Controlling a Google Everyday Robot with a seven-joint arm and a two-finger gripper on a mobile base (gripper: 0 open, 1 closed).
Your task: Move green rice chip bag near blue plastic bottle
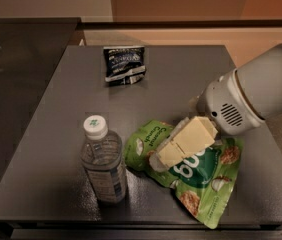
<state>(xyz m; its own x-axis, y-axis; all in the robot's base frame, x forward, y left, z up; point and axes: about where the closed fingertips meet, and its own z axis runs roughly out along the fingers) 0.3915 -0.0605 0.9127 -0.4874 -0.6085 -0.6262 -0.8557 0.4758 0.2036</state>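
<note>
The green rice chip bag [206, 184] lies crumpled on the dark table [181, 79], front right of the middle. The blue plastic bottle [103, 164], clear with a white cap, stands upright just left of it; the bag's left edge almost meets the bottle. My gripper [159, 159] reaches in from the right on a thick white arm. Its cream fingers [188, 139] are open over the upper middle of the bag and hide part of its lettering.
A small dark blue-black snack bag [124, 64] lies at the back of the table. A darker counter [21, 49] adjoins the table on the left. The table's front edge runs just below the bottle and the green bag.
</note>
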